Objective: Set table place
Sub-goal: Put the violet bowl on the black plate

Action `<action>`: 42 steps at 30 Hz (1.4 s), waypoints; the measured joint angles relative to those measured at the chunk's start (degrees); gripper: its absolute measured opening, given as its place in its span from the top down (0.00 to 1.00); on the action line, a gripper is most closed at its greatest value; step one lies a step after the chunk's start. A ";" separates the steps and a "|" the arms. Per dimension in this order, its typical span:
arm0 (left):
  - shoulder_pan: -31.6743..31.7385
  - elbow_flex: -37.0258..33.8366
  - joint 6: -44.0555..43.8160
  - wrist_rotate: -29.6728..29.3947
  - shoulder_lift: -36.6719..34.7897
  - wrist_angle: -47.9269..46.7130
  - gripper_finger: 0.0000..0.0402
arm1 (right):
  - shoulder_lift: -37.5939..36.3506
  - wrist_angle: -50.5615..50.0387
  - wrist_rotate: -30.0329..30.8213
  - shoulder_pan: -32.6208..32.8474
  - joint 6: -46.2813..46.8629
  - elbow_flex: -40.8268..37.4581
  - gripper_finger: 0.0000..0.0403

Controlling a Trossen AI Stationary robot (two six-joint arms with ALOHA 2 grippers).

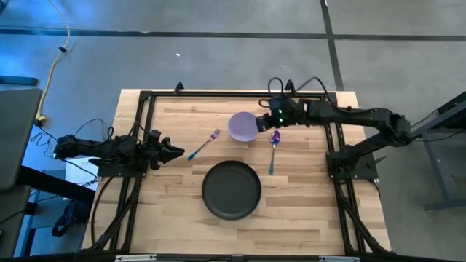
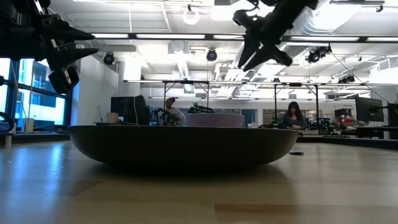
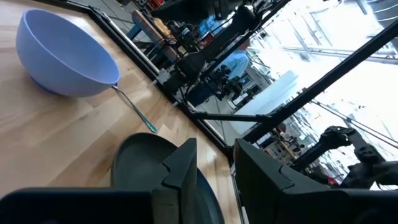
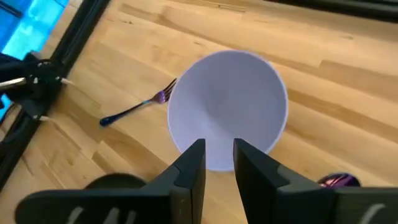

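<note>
A round black plate [image 1: 231, 191] sits flat on the light wood table [image 1: 306, 211], toward its near edge. Behind it stands a lavender bowl [image 1: 242, 126], upright on its base. A purple-and-teal fork [image 1: 205, 144] lies to the bowl's left, and a matching spoon [image 1: 274, 149] to its right. My right gripper [image 4: 220, 152] hangs above the bowl's right rim, pointing down. It is raised well clear in the low view [image 2: 266, 62] and has a narrow gap between its fingers. My left gripper [image 1: 178, 153] waits at the table's left side, level, narrowly open and touching nothing.
A black rail frame [image 1: 240, 93] edges the table, and the arms' bases stand on its left and right sides. Bare wood lies near the plate on both sides. Cables trail off the left edge. People sit at desks in the room behind.
</note>
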 joint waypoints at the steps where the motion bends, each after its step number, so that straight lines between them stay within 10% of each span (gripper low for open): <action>1: 0.00 0.00 0.13 -0.02 0.00 0.00 0.76 | 0.92 -1.97 -0.82 -0.72 -0.08 1.72 0.82; 21: 0.00 0.00 0.33 -0.10 0.35 -0.62 0.76 | 15.12 -18.38 -7.56 -6.66 -6.80 16.59 0.58; 42: 0.00 0.00 0.33 -1.79 0.35 -0.36 0.76 | 23.00 -17.28 -11.54 -9.68 -7.57 15.76 0.59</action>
